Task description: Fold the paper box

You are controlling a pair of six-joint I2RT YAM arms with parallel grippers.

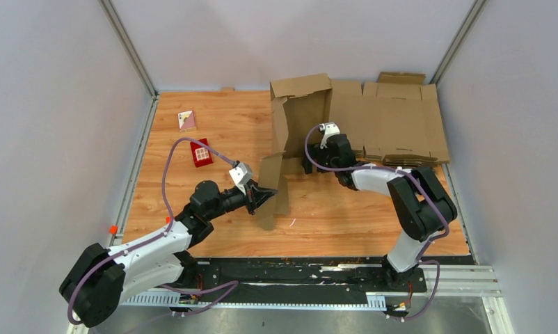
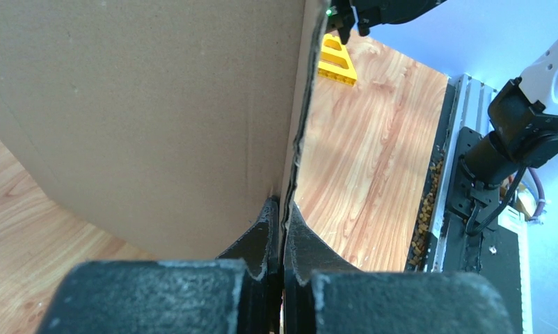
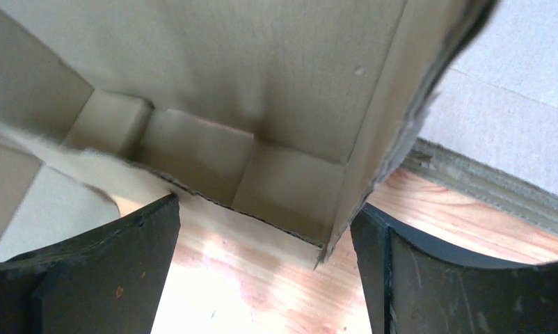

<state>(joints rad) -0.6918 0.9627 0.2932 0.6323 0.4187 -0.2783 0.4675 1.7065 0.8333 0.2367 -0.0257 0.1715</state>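
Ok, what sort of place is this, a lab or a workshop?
Probably a robot test cell in a lab: plain grey walls close in a wood-grain table, two arms are bolted at its near edge, and the left claw pinches the paper box.

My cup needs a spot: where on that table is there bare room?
Bare wood shows along the front edge between the left arm and the right arm, and at the back between the pink card and the paper box. The far right is crowded with a pile of cardboard sheets.
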